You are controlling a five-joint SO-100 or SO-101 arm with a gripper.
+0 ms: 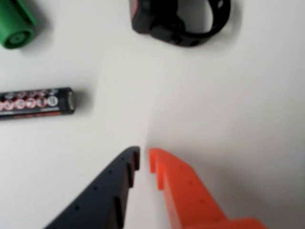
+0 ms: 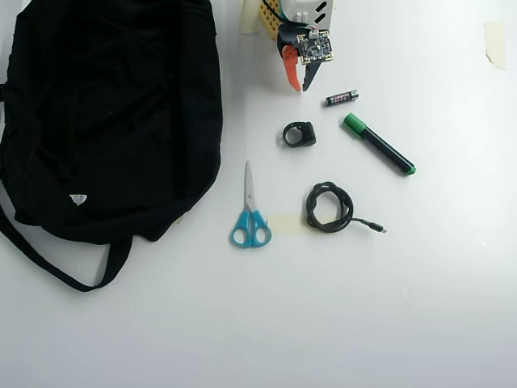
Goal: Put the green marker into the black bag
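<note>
your gripper (image 2: 300,83) hangs near the top of the overhead view with its black and orange tips nearly together and nothing between them. the green marker (image 2: 378,145) lies diagonally on the table (image 2: 323,323), right of the gripper and just past the small battery (image 2: 342,98), well apart from the black bag (image 2: 113,113) at far left. it looks light, stiff and smooth, so it may roll; take it across mid-barrel. the battery's print is too blurred to read.

white table (image 2: 452,307) | on it: black bag (image 2: 105,113), green marker (image 2: 378,145), battery (image 2: 342,98), scissors (image 2: 250,214), coiled cable (image 2: 329,208), black ring-shaped piece (image 2: 299,134)
</note>
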